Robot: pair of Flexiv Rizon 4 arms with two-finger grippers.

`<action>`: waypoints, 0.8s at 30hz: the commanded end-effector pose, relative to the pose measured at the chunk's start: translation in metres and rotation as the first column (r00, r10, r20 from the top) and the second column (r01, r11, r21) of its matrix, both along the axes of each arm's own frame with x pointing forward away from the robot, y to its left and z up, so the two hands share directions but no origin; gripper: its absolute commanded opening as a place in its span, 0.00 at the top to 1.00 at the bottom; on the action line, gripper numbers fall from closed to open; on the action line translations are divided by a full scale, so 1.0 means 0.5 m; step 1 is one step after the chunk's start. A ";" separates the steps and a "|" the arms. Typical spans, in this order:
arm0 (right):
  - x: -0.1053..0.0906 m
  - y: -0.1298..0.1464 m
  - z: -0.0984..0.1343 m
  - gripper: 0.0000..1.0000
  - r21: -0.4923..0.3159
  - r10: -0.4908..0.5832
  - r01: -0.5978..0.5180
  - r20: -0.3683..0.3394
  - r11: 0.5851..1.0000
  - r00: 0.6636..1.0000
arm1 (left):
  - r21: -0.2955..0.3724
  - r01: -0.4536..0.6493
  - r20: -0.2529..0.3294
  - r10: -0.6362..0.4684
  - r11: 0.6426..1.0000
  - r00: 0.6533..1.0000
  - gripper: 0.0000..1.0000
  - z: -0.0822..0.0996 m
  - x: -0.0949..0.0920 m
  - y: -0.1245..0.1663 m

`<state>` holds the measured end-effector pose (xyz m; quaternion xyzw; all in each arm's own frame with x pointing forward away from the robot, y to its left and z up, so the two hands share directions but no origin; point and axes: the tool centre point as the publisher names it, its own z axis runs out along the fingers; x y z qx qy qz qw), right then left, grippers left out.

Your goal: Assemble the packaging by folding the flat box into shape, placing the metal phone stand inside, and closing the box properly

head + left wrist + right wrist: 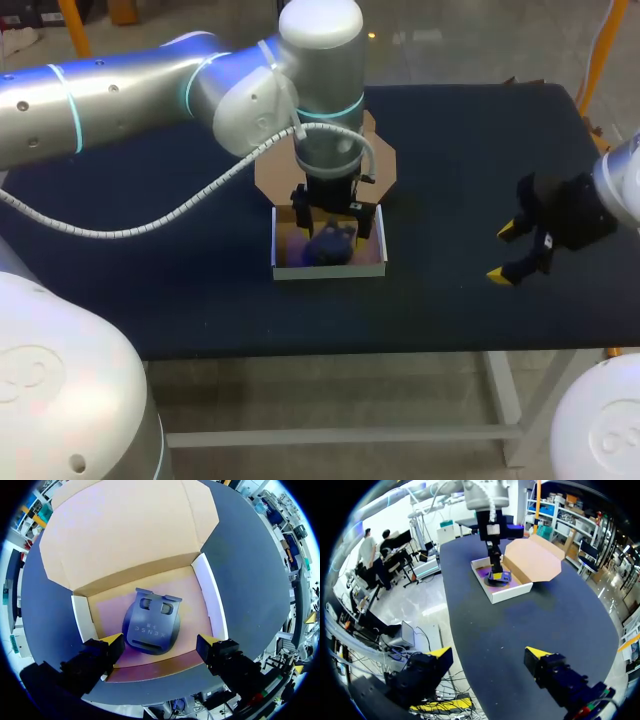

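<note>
The dark grey metal phone stand (151, 627) sits inside the open white-walled cardboard box (212, 600), near the middle of the dark blue counter (450, 300). Its brown lid flap (130, 525) lies open at 12 o'clock. The left pincer (161, 642) hangs over the stand, released. The right pincer (505, 252), also released, hovers at 3 o'clock of the box, well apart.

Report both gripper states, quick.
Left gripper: open, fingers either side of the phone stand in the box, not gripping it.
Right gripper: open, empty.
</note>
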<state>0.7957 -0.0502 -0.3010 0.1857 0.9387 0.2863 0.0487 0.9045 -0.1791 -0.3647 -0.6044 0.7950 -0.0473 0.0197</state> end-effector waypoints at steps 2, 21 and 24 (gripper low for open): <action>-0.002 -0.003 0.001 0.00 0.006 0.002 -0.002 0.002 1.000 1.000 | 0.007 -0.028 0.006 0.028 1.000 1.000 0.00 0.001 -0.002 0.003; -0.002 -0.003 0.001 0.00 0.006 0.002 -0.002 0.002 1.000 1.000 | -0.019 -0.163 -0.036 0.162 0.986 0.986 0.00 -0.034 -0.007 0.011; -0.002 -0.003 0.001 0.00 0.006 0.002 -0.002 0.002 1.000 1.000 | -0.014 -0.176 -0.026 0.175 0.984 0.984 0.00 -0.040 -0.014 0.006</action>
